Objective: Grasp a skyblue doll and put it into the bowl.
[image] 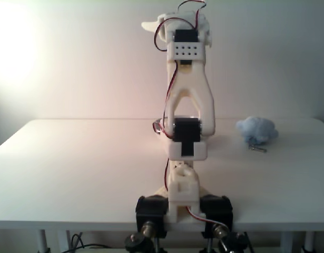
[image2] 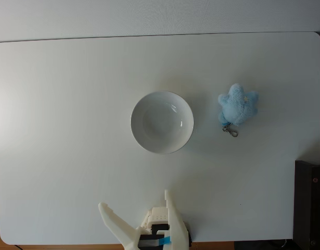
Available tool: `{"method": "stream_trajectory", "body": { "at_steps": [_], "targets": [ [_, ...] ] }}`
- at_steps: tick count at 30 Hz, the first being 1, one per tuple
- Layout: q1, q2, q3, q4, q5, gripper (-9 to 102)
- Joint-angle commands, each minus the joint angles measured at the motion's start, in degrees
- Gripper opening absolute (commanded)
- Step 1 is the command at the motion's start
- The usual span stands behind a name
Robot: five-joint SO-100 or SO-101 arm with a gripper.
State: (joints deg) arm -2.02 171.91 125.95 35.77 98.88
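White bench: bowl mid-bench, upright. Skyblue doll nearer right edge, clasp toward near edge. Claw spread apart, empty, near edge.

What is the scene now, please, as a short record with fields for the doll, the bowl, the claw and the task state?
doll: skyblue doll lies on the white table, right of the bowl in the fixed view from above, not touching it
clasp: metal clasp rests on the table at the doll's near side
bowl: white bowl, upright, nothing in it
claw: claw open, near the table's front edge, holding nothing
task state: doll not yet grasped
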Motion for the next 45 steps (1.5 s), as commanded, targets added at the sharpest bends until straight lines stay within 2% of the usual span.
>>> {"method": "stream_trajectory", "body": {
  "at_steps": [1, 18, 27, 39, 45],
  "targets": [
    [1.76, -10.28, -7.73, -0.35, -0.44, 54],
    [17.49, -58.97, -36.65, -0.26, -0.44, 54],
    [19.25, -78.66, -47.90, -0.26, -0.44, 54],
    [21.71, -94.92, -52.91, -1.14, 0.53, 54],
    [26.89, -98.96, -52.82, -1.14, 0.53, 54]
  ]
}}
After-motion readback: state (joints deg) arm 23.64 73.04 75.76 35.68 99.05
